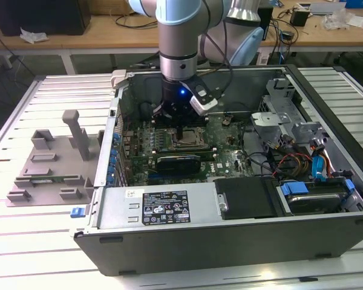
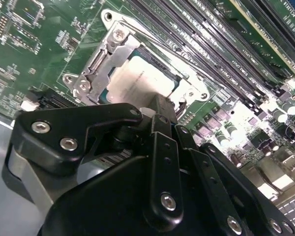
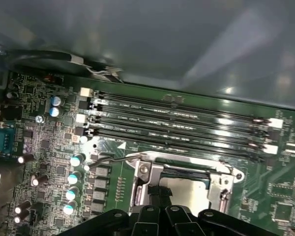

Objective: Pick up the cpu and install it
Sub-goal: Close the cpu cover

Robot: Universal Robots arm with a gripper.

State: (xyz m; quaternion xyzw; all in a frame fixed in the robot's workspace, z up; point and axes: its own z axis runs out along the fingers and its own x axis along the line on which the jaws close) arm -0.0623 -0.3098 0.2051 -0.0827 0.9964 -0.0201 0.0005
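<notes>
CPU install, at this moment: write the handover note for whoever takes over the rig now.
Grip: the end effector is down inside the computer case, its tip right at the cpu. It is shut on nothing.
Parts: the cpu lies flat, silver top up, within the socket frame on the motherboard.
Done: the cpu is at the socket.
Left: full seating cannot be confirmed from these views.

cpu (image 2: 137, 78) edge behind the tool (image 2: 159, 109)
</notes>
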